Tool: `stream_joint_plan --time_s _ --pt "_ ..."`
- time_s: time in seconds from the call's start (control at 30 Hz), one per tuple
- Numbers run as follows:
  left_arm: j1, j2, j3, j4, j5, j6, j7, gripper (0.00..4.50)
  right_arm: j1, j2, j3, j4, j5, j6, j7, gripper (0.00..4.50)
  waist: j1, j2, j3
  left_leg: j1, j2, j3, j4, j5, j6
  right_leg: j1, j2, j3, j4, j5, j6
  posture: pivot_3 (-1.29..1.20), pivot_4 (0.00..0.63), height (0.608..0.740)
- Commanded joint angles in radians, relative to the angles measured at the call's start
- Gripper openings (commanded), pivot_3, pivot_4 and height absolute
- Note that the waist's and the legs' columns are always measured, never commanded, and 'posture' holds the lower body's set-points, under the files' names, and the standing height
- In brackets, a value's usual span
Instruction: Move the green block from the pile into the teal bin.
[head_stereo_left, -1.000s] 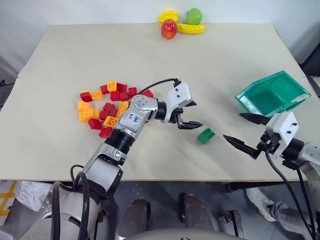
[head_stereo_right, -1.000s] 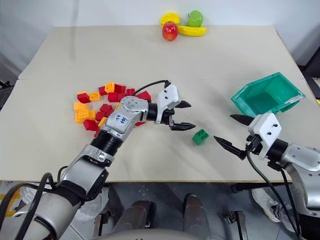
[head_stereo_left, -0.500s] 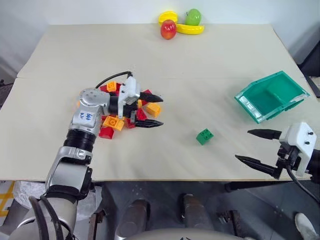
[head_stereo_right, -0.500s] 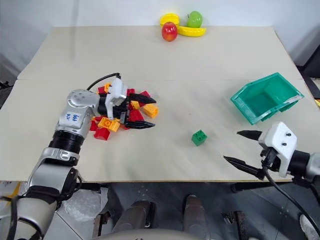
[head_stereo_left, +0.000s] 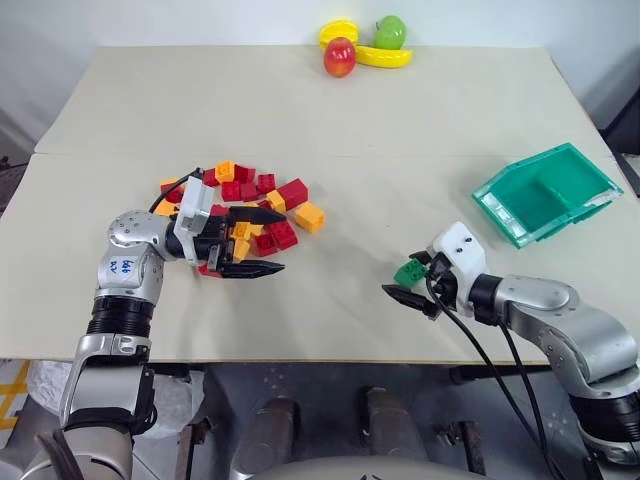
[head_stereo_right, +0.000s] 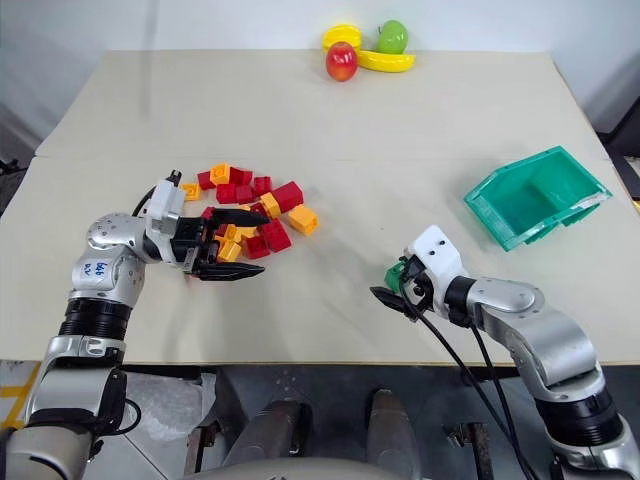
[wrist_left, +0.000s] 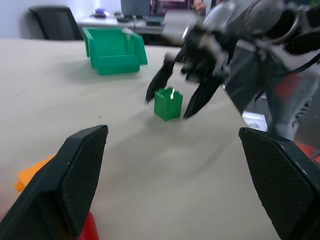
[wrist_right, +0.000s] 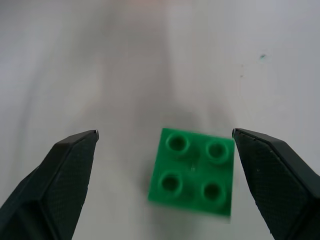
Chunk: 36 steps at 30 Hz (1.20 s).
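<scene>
The green block (head_stereo_left: 407, 272) lies stud side up on the table, well apart from the pile (head_stereo_left: 243, 196) of red and orange-yellow bricks. My right gripper (head_stereo_left: 402, 277) is open and low over the block, one finger on each side (wrist_right: 194, 172), not touching it. My left gripper (head_stereo_left: 283, 240) is open at the pile's near right edge, pointing across the table toward the block (wrist_left: 168, 103), with nothing between its fingers. The teal bin (head_stereo_left: 545, 195) stands tilted and empty at the right.
Toy fruit lies at the table's far edge: a red apple (head_stereo_left: 338, 57), a green apple (head_stereo_left: 388, 32) and yellow bananas (head_stereo_left: 380, 57). The table's front edge runs just below both grippers. Bare tabletop lies between the block and the bin.
My left gripper has drawn back to the left, from beside the green block to the pile's edge. My right gripper has swung in from the right and now straddles the block, which has stayed put.
</scene>
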Motion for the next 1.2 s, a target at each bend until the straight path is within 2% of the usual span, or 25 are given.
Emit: stream_joint_plan --time_s 0.03,0.13,0.37,0.43,0.6,0.7,0.83,1.07,1.13,1.2 --pt "0.022 0.005 0.015 -0.075 -0.033 0.001 -0.031 4.46 -0.047 0.015 0.053 0.035 -0.044 0.031 -0.021 4.50 -0.004 0.000 0.000 0.000 0.000 0.000 0.000 0.000 0.000 0.001 0.000 0.000 0.000 0.000 0.000 0.00 0.150 0.740" --pt "0.032 0.006 0.021 -0.096 -0.038 0.008 -0.013 4.50 -0.054 0.019 0.044 0.011 -0.030 0.059 -0.016 3.88 -0.005 0.000 0.000 0.001 0.000 0.001 -0.001 0.000 0.000 0.000 0.000 0.000 0.000 0.000 0.000 0.00 0.150 0.740" --pt "0.034 0.010 0.030 -0.105 -0.041 0.016 -0.009 4.50 -0.027 -0.001 -0.032 -0.077 -0.011 0.079 -0.011 1.53 -0.005 0.000 0.000 0.001 0.000 0.001 -0.001 0.000 0.000 0.000 0.001 0.000 0.000 0.000 0.000 0.00 0.150 0.740" --pt "0.032 0.006 0.031 -0.105 -0.043 0.015 -0.008 4.50 -0.023 -0.013 -0.061 -0.100 -0.006 0.073 -0.003 1.55 -0.005 0.000 0.000 0.001 0.000 0.001 -0.001 0.000 0.000 0.000 0.001 0.000 0.000 0.000 0.000 0.00 0.150 0.740" --pt "-0.013 -0.051 0.038 -0.074 -0.028 -0.009 0.069 4.50 -0.046 -0.142 -0.097 -0.021 -0.080 -0.091 0.088 1.55 -0.003 0.000 0.000 0.001 -0.003 0.001 -0.001 0.000 0.001 0.001 0.001 0.000 0.000 0.000 0.000 0.00 0.150 0.740" --pt "-0.049 -0.101 0.029 -0.054 0.009 -0.026 0.154 4.50 -0.079 -0.226 -0.127 0.121 -0.158 -0.248 0.128 1.55 -0.001 0.000 0.000 0.001 -0.005 0.001 0.000 0.000 0.001 0.002 0.000 0.000 -0.001 0.000 0.000 0.00 0.150 0.740" --pt "-0.083 -0.156 0.011 -0.043 0.040 -0.015 0.243 4.50 -0.168 -0.282 -0.136 0.348 -0.257 -0.380 0.115 1.55 -0.005 0.000 0.000 0.001 -0.005 0.002 -0.001 0.000 0.001 0.002 0.000 0.000 -0.001 0.000 0.001 0.00 0.150 0.740" --pt "-0.137 -0.203 -0.003 0.011 0.080 -0.032 0.319 4.50 -0.414 -0.251 -0.076 0.840 -0.422 -0.634 0.068 1.55 -0.023 0.000 0.000 0.001 -0.005 0.004 -0.001 0.000 0.001 0.000 0.000 0.001 -0.001 0.000 0.001 0.00 0.150 0.740" --pt "-0.137 -0.201 -0.002 0.015 0.079 -0.031 0.324 4.50 -0.473 -0.234 -0.063 0.948 -0.452 -0.693 0.059 2.29 -0.028 0.000 0.000 0.001 -0.005 0.005 -0.002 0.000 0.001 -0.001 0.000 0.001 -0.001 0.000 0.001 0.00 0.150 0.740" --pt "-0.133 -0.186 0.001 0.009 0.078 -0.021 0.323 4.50 -0.505 -0.225 -0.057 0.990 -0.463 -0.734 0.084 2.85 -0.031 0.000 0.000 0.001 -0.004 0.005 -0.003 0.000 0.001 -0.002 0.001 0.001 -0.001 0.000 0.001 0.00 0.150 0.740"
